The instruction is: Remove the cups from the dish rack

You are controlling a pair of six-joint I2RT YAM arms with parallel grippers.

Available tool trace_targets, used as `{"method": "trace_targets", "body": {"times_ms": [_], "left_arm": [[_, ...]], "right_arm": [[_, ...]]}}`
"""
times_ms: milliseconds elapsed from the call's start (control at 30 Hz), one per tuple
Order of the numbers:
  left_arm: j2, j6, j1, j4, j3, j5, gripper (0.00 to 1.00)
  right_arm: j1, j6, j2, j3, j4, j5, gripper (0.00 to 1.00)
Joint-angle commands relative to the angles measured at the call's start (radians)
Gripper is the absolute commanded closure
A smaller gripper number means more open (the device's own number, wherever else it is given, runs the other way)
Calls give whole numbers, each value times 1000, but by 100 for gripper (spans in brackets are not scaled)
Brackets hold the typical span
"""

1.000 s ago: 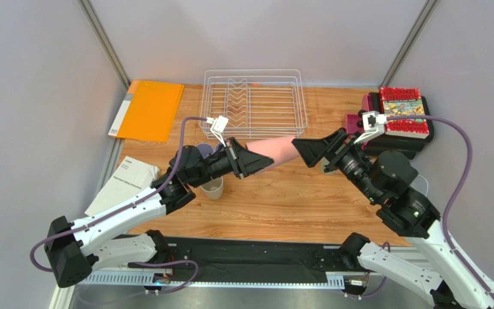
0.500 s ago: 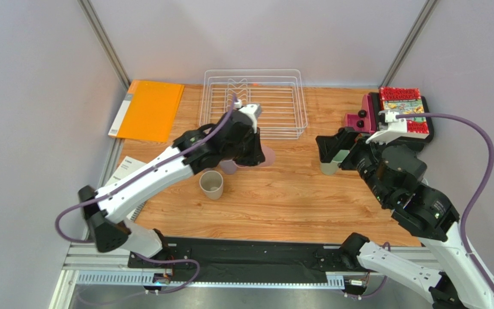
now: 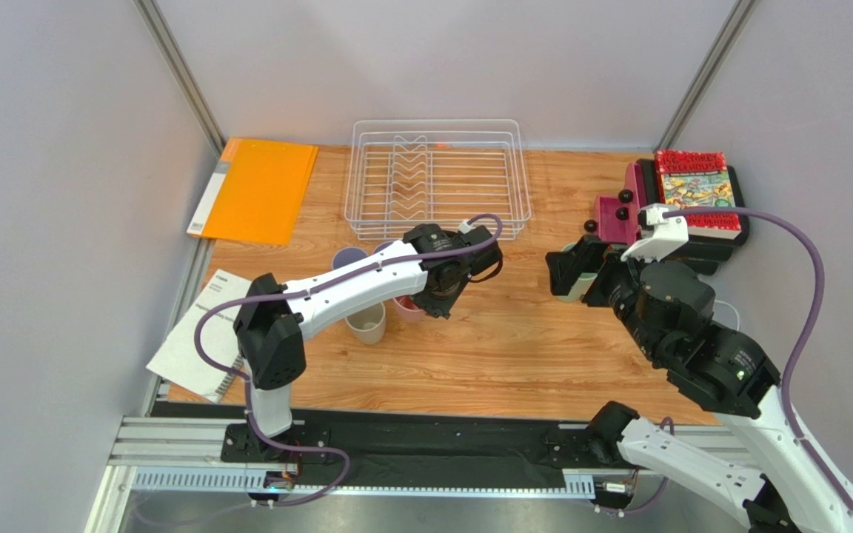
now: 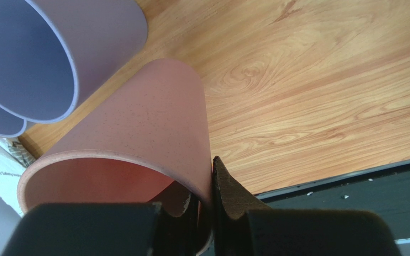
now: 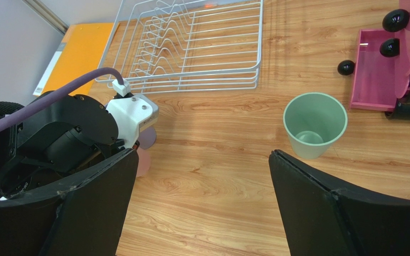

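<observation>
Pink cup (image 4: 137, 122): one, centre of the top view. Left gripper (image 4: 206, 184) pinches its rim wall, one finger inside, one outside. Mouth toward the wrist, base toward the table (image 3: 531, 344), long axis roughly vertical; can't tell if it touches down.
Beige cup (image 3: 366, 323): one, upright, mouth up, just left of pink.
Lavender cups (image 4: 25, 58): two, overlapping at upper left of the left wrist view.
Green cup (image 5: 314, 125): one, upright, mouth up, right of centre, beyond the right gripper (image 5: 202, 202), which is spread wide and holds nothing.
Rack (image 3: 437, 172): one, top centre, long axis left-right; all five cups are outside it.
Orange folder (image 3: 259, 189), booklet (image 3: 203, 328), red book (image 3: 696, 189): one each, print unreadable.
</observation>
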Motion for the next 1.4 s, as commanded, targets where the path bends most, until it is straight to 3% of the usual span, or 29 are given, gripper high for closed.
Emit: {"method": "trace_targets", "body": {"times_ms": [0,700,800,933,1167,1367], "left_arm": [[2,31,5,23,-21,23,100],[61,9,11,192,-161,156,99],[50,7,11,192,-160,147,92],[16,-1,10,181,-152,104,66],[-82,-8,1,138,-100,21,36],[-137,-7,-33,69,27,-71,31]], "right_arm": [[1,-6,-11,-27,37,-11,0],[1,-34,-27,-73,52,1,0],[1,-31,-22,-78,56,-5,0],[1,-25,-15,-84,63,-12,0],[1,-26,1,-70,67,-17,0],[1,-22,5,-59,70,-19,0]]}}
